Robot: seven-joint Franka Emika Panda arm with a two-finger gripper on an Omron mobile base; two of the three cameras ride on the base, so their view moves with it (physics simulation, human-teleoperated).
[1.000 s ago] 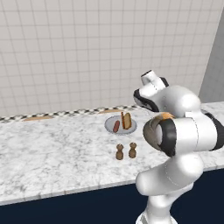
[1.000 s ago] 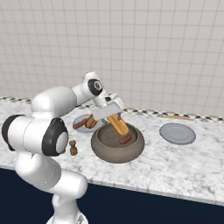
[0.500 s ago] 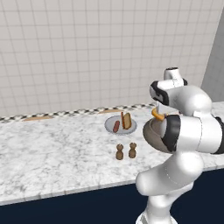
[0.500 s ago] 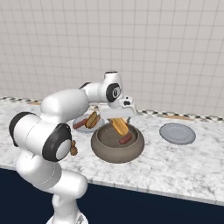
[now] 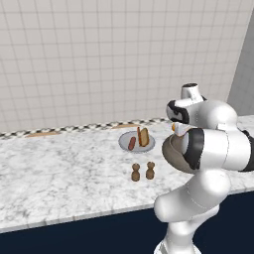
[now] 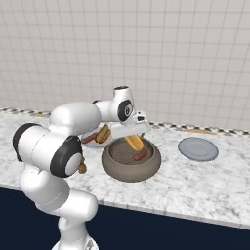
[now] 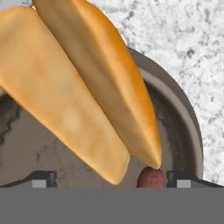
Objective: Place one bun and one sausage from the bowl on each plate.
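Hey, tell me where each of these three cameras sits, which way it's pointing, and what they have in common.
Left base view: behind the arm's left, looking forward and down at the counter and filled plate; arm at lower right.
Right base view: behind the arm's right, facing the bowl and bare plate; arm at lower left, gripper open.
Hand view: on the hand, looking into the bowl at the bun; fingertips at bottom.
Both base views share the filled plate and bowl.

Bowl and plates on the marble counter

The bowl holds one bun and sausage; left plate filled, right plate bare.
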